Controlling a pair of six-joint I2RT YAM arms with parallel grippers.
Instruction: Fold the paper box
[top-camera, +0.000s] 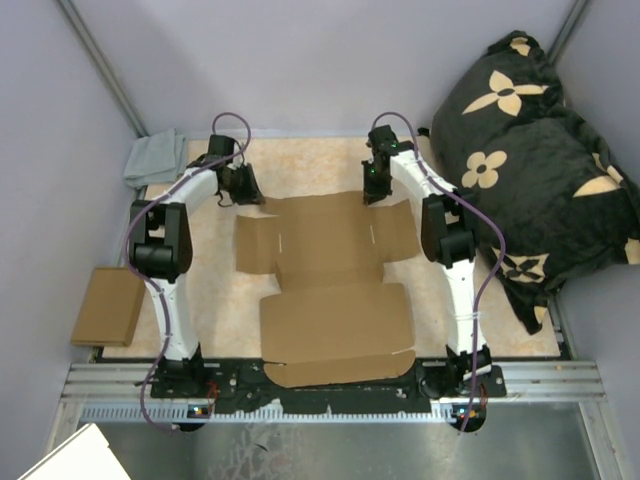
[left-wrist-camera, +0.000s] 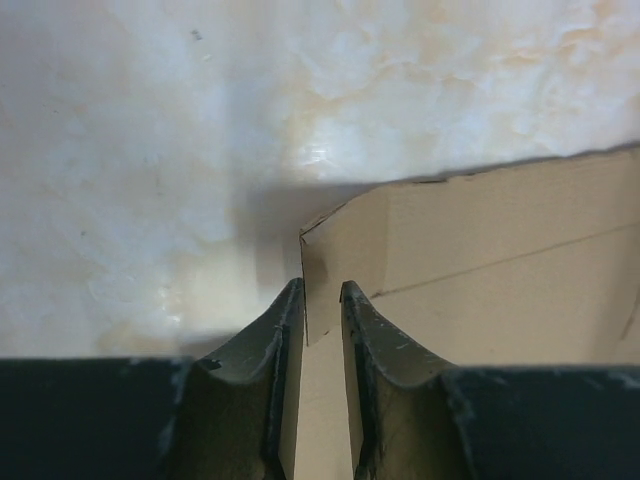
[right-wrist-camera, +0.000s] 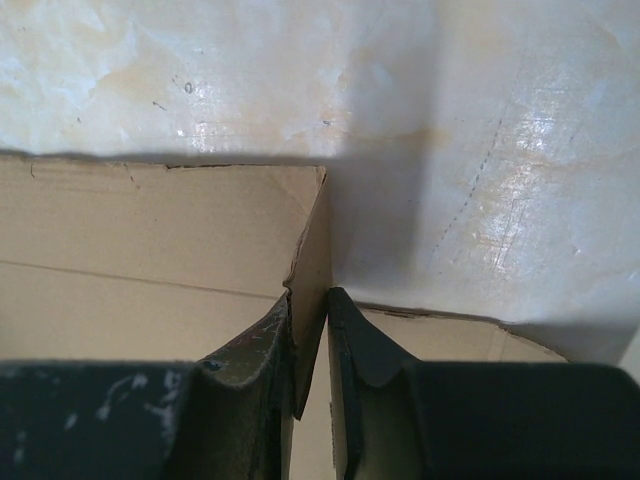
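The paper box lies mostly flat and unfolded in the middle of the table, brown and unprinted. My left gripper is at its far left corner. In the left wrist view the left gripper straddles a raised flap of the box; the flap rests against the left finger and a gap shows on the other side. My right gripper is at the far right corner. Seen from the right wrist, the right gripper pinches an upright flap of the box.
A grey folded cloth lies at the table's far left corner. A small brown cardboard piece sits off the left edge. A black flowered cushion leans along the right side. The marbled table shows beyond the box.
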